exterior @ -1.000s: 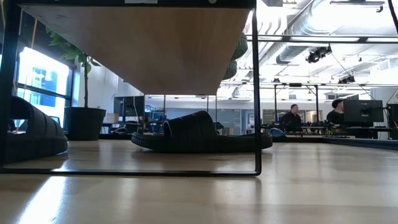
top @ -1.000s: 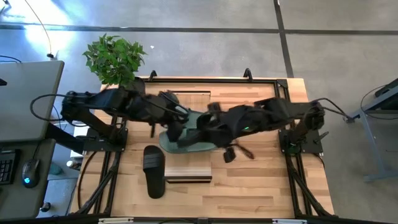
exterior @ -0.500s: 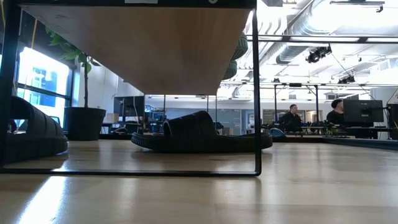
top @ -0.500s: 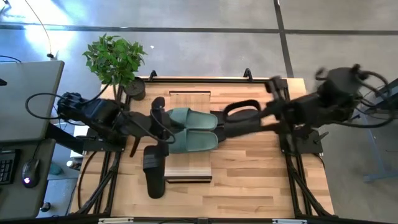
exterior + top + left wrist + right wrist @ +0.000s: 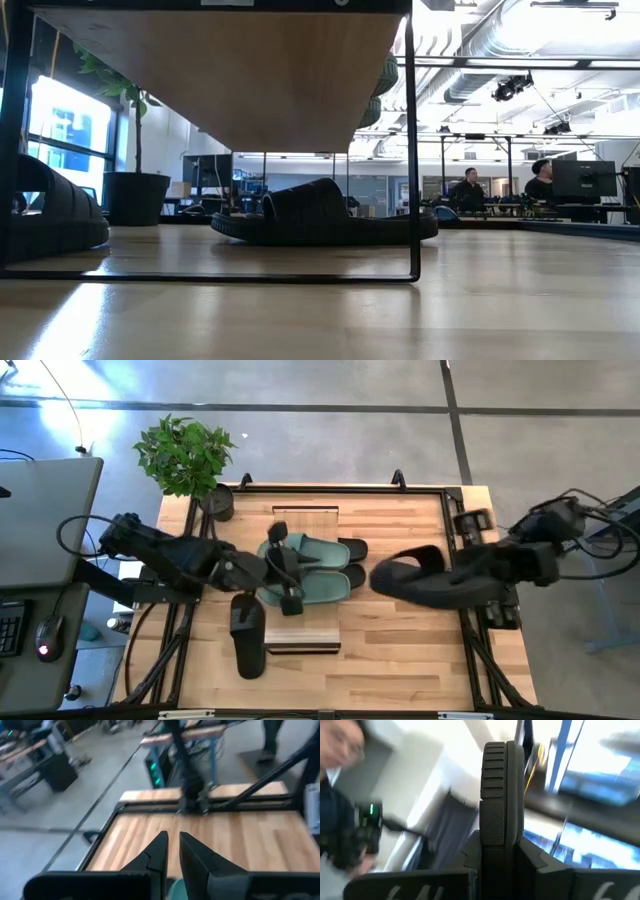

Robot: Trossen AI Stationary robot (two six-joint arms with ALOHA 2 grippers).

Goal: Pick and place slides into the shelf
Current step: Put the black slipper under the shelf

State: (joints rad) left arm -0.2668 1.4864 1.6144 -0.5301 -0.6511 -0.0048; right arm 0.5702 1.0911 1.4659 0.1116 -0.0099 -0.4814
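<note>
Green pair: on the shelf top, long axes across the table, just beside the left claw
Left claw: fingers nearly together, holding nothing
Right claw: clamped on a black slide, lifted, long axis across the table; its toe end is hard to make out
Second black slide: on the table near the left claw, long axis front to back
Under the shelf: another black slide; one more cut off at the frame edge

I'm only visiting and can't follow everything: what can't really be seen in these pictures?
- Low view: the shelf shows only its underside; most of what lies on top is hidden.
- High view: the left gripper covers part of the green slides.
- Right wrist view: the black slide in the right gripper blocks whatever lies behind.
</note>
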